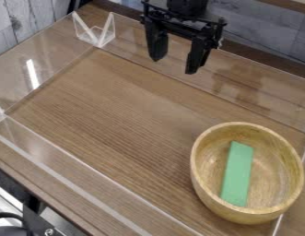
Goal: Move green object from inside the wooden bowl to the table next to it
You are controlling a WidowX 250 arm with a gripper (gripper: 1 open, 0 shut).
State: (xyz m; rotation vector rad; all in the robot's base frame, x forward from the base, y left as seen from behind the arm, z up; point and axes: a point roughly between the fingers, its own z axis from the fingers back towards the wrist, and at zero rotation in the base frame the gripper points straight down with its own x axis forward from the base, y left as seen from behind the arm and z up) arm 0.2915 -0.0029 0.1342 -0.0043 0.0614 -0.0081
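Observation:
The green object [240, 173], a flat elongated block, lies inside the wooden bowl [206, 149] at the front right of the table [118, 111]. It rests on the bowl's floor, pointing roughly toward the camera. My gripper [177, 55] hangs over the far middle of the table, pointing down, well away from the bowl. Its two black fingers [156, 46] stand apart with nothing between them.
Low clear acrylic walls [44, 152] run round the table's edges. A clear folded bracket [93, 29] stands at the far left corner. Bare wood spreads to the left of the bowl.

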